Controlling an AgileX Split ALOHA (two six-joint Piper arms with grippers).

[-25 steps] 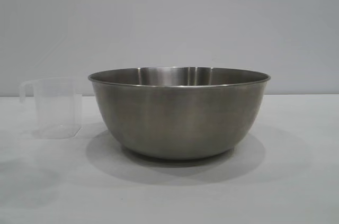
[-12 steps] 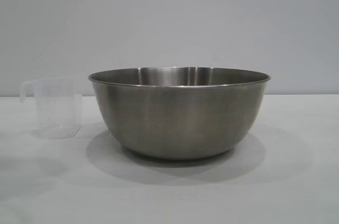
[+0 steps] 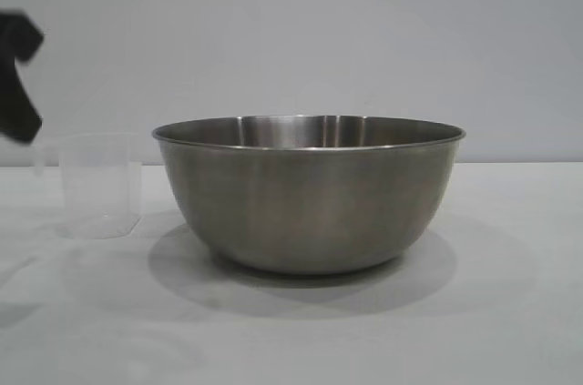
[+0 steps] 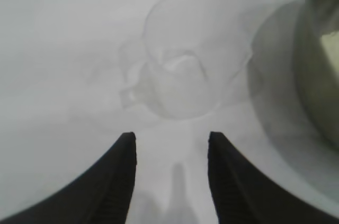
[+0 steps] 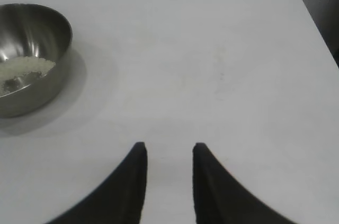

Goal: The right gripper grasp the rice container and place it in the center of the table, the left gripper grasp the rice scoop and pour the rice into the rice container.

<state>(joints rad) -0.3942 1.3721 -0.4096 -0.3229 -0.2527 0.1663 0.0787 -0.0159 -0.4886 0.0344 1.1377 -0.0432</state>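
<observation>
Fig. Scene relative to the bowl, largest item first.

Table (image 3: 510, 312): wide matte white surface, carrying everything.

Rice container (image 3: 310, 194): big round brushed-steel mixing bowl w/ thin rolled rim, standing upright about mid-table. Right wrist view shows a small heap of cream-coloured rice (image 5: 24, 68) already lying in its bottom.

Left gripper (image 4: 169, 152): black claw w/ pointed angular fingers, partly open, holding nothing. It is new to the exterior view: absent half a second ago, now a dark blurred shape at the far left edge (image 3: 18, 75), above and beyond the scoop on the side away from the bowl. Its own camera looks down on the scoop, w/ clear table between fingertips and cup.

Right gripper (image 5: 168, 152): identical black claw, partly open, empty, parked well apart from the bowl over bare table.

Rice scoop (image 3: 96, 187): small translucent whitish plastic measuring cup w/ loop handle, upright just beside the bowl, not touching it. Looks empty, though translucency makes this uncertain.

Reading: rice in bowl and scoop set down free suggest the pour is done, i.e. task near complete; the left arm's appearance is not a lift-away after release, as the scoop already stood free without it.
</observation>
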